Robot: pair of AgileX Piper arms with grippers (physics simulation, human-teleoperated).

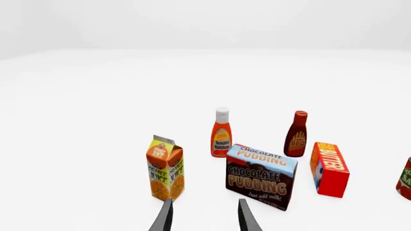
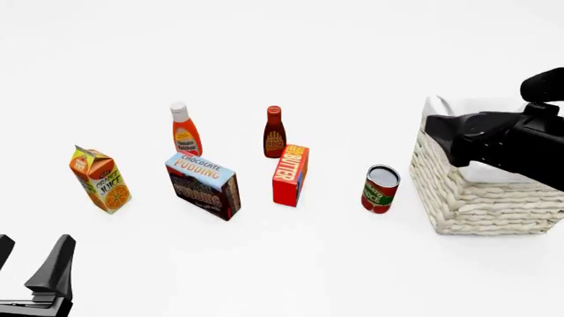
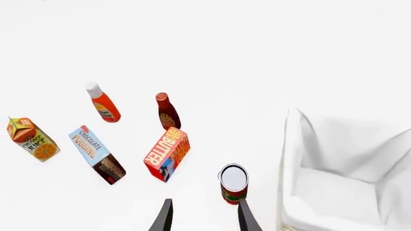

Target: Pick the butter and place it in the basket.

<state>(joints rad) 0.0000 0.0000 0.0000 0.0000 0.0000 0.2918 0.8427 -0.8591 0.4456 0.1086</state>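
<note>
My left gripper (image 1: 204, 216) sits low at the near left of the table, its fingers (image 1: 163, 219) spread apart with nothing between them. Just past my left fingertips stand the orange juice carton (image 1: 165, 168) and the chocolate pudding box (image 1: 260, 177), the carton off one fingertip and the box off the other, a gap between the two. The butter (image 1: 329, 168) stands on edge beside the pudding box, further out to that side and not touching it. Behind them, further from my fingers, the tomato ketchup bottle (image 1: 221, 133) and the dark BBQ sauce bottle (image 1: 297, 134) stand upright, well apart from each other.

My right gripper (image 3: 204, 216) hangs above the table, fingers likewise parted and empty. Right below and just ahead of one fingertip is a red can (image 3: 233, 183), upright, its silver lid facing me. The basket (image 3: 347, 183), lined in white cloth, lies beside the can on the outer side of my right fingers. In the front view my right arm (image 2: 506, 139) covers part of the basket's rim. The butter (image 3: 167, 153) stands beyond my other right fingertip, between the can and the pudding box, clear of both.
</note>
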